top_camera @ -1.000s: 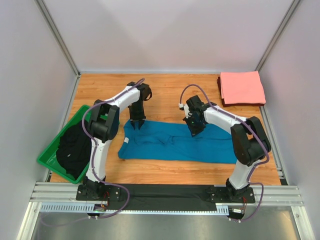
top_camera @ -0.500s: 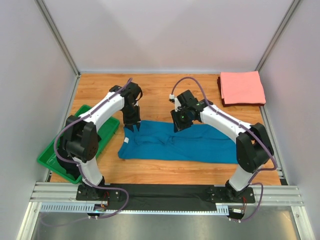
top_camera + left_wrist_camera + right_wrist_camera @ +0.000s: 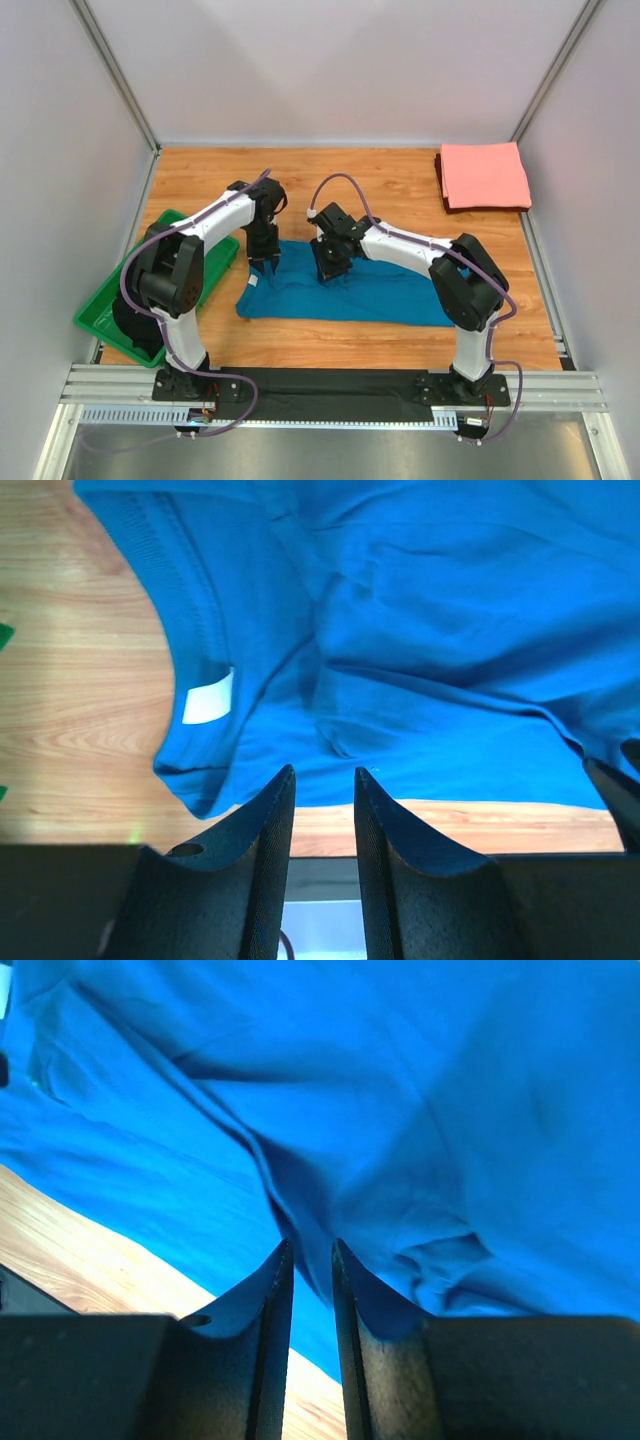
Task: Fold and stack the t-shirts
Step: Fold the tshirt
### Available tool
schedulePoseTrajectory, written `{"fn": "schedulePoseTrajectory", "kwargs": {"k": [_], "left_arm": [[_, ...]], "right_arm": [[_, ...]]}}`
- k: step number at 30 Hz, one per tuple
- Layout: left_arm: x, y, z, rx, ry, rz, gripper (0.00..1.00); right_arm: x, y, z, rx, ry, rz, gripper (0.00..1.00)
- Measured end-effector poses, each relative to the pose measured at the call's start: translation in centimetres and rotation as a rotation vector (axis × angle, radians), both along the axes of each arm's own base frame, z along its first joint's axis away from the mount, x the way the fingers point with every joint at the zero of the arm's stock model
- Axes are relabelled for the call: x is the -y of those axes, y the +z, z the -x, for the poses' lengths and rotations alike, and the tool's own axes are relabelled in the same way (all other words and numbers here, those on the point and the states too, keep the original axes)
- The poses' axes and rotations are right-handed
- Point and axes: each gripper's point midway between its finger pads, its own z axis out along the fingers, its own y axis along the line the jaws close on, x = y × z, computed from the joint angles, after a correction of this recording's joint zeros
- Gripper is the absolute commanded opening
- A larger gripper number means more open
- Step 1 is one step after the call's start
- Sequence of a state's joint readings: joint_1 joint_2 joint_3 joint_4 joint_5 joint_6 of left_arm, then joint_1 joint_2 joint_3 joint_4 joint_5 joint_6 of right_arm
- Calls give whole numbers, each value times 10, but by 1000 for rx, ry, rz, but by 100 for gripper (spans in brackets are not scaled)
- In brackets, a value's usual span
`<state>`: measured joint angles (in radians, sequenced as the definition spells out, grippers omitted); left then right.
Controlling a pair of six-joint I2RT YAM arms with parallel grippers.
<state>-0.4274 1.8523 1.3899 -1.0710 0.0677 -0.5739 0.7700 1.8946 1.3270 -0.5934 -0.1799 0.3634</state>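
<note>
A teal-blue t-shirt (image 3: pixel 385 296) lies in a long rumpled band across the middle of the table. Its white neck label (image 3: pixel 208 697) shows at the left end. My left gripper (image 3: pixel 266 264) hangs over the shirt's upper left edge. In the left wrist view that gripper (image 3: pixel 325 772) is open with nothing between its fingers. My right gripper (image 3: pixel 327 270) is just right of it, over the middle of the shirt's width. In the right wrist view it (image 3: pixel 311 1245) stands narrowly open above a raised crease in the teal cloth (image 3: pixel 450 1110). A salmon-pink t-shirt (image 3: pixel 486 175) lies folded flat at the back right corner.
A green tray (image 3: pixel 120 267) holding dark cloth (image 3: pixel 145 295) sits at the table's left edge, beside the left arm. White walls and metal posts close in the table on three sides. A black strip and metal rail run along the near edge.
My right gripper has moved left along the teal shirt towards the left gripper, and its jaws have parted. The left arm's elbow swung left; its gripper stayed near the collar end.
</note>
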Motion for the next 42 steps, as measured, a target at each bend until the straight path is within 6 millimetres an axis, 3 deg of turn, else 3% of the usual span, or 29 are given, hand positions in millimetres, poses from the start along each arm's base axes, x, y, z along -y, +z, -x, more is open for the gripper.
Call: {"fn": "schedulePoseTrajectory", "kwargs": {"k": [5,10,22,29,33,36,37,42], "left_arm": [[-7,-2,-1,2,21,-28,38],[-7,-2,-2,-4,36,-31,38],[4,-7,-7,-26,37,8,38],[20,5,-36,55,20,70,41],[30,5,-37,49,-19,153,44],[36,3,-33,17,-38,232,35],[35,2,-34,8,-36,243,24],[20,-9,-37,-40,-18,198,12]], "right_arm": [[-10,-9,16,3,19,-4,23],[6,-28,46,-44,48,35,23],[15,-22,55,-30,60,23,23],[18,-22,58,-31,62,22,23],[17,-19,58,-27,64,18,23],[16,-10,58,-6,71,5,23],[16,-5,58,3,73,-2,23],[14,20,56,53,82,-42,23]]}}
